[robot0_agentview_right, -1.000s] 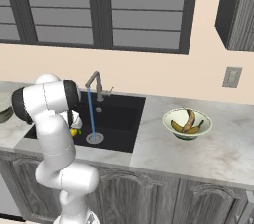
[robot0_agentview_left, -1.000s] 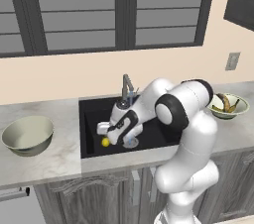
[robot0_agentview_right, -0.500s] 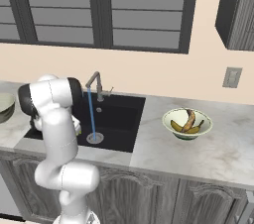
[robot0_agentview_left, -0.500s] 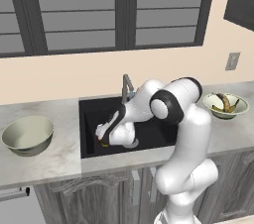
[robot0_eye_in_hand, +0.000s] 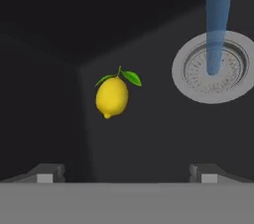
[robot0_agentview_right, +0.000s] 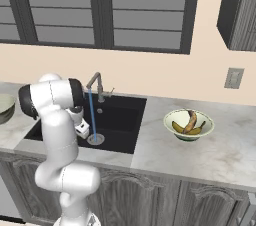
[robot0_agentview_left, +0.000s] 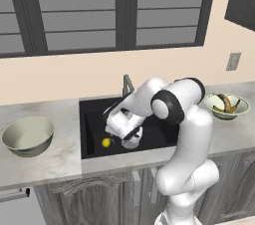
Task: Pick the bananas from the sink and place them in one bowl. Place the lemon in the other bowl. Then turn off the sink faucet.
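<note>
The lemon [robot0_eye_in_hand: 112, 96] lies on the black sink [robot0_agentview_left: 94, 112] floor near its front left corner; both bananas [robot0_agentview_right: 189, 124] rest in the pale green-rimmed bowl [robot0_agentview_right: 172, 118], the grey-beige bowl [robot0_agentview_left: 28, 137] seemingly empty, the faucet [robot0_agentview_right: 95, 86] running

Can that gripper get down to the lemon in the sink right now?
Probably yes. The gripper is open inside the sink, and the lemon lies bare on the floor ahead, apart from the water stream.
</note>
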{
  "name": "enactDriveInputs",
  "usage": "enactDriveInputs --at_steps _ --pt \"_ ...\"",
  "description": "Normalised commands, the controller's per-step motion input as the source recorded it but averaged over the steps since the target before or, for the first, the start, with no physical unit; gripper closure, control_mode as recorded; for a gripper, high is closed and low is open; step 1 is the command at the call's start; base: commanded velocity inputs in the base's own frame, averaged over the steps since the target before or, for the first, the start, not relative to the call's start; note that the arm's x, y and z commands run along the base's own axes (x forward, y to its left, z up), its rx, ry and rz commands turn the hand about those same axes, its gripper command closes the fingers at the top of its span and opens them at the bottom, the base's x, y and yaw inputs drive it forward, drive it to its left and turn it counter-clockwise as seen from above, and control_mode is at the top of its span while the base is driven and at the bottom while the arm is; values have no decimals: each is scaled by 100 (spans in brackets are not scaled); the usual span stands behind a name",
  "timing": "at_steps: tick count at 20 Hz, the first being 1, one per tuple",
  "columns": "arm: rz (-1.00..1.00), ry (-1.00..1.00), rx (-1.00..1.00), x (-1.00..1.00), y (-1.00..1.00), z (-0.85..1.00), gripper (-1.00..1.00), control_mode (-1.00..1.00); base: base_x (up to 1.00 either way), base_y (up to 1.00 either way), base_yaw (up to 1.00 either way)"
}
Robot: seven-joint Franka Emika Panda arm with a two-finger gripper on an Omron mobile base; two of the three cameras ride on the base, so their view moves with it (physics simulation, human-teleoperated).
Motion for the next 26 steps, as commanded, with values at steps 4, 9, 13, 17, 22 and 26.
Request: enactDriveInputs --at_steps 4,9,13,17,22,26 --pt "-4 6 11 34 2 -29 -100 -100 0 0 0" --pt "-5 7 6 29 10 -24 -100 -100 0 0 0" --pt "-4 0 0 50 19 -7 -100 -100 0 0 0" --pt "-5 0 0 67 23 0 -100 -100 0 0 0" --pt "-5 0 0 59 24 -6 -100 -100 0 0 0" --pt "-5 4 0 41 23 -15 -100 -100 0 0 0"
